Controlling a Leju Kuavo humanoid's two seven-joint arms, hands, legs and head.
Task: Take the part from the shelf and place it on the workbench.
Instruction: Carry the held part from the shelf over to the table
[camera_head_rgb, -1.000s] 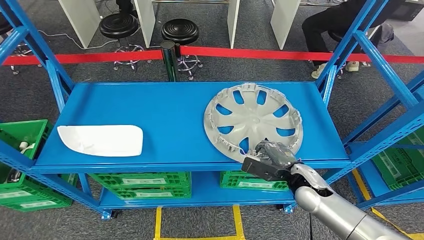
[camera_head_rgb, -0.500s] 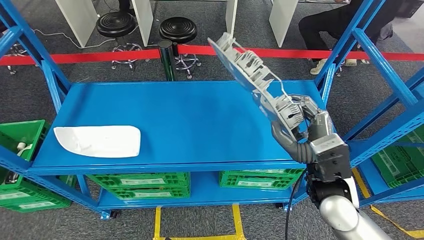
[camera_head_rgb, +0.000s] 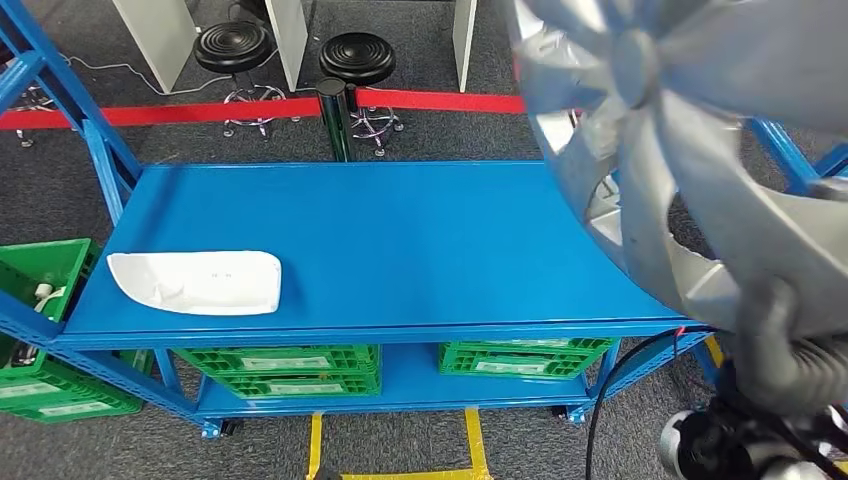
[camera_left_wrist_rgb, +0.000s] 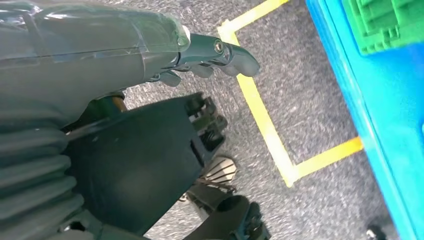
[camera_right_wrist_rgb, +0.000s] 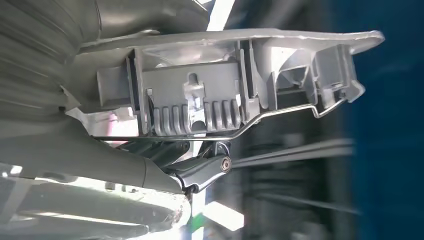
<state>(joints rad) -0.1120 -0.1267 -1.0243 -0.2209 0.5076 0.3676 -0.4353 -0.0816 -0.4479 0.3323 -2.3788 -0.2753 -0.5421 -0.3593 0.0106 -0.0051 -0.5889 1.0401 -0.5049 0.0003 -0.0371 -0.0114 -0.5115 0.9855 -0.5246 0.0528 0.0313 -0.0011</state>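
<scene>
Gripping the silver wheel cover (camera_head_rgb: 700, 150) rim, right hand (camera_right_wrist_rgb: 125, 170), apparently; left hand (camera_left_wrist_rgb: 210, 55) hanging slack above floor.

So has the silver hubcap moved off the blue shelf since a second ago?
Yes. The hubcap has left the blue shelf, lifted up and toward the camera in the right hand; the shelf spot is bare.

My right hand (camera_right_wrist_rgb: 125, 165) holds the wheel cover (camera_right_wrist_rgb: 225, 75)

I see the cover's grey back close up, with little ribs and a thin wire ring. Behind the cover, the blue shelf (camera_right_wrist_rgb: 390, 150) looks blurry.
</scene>
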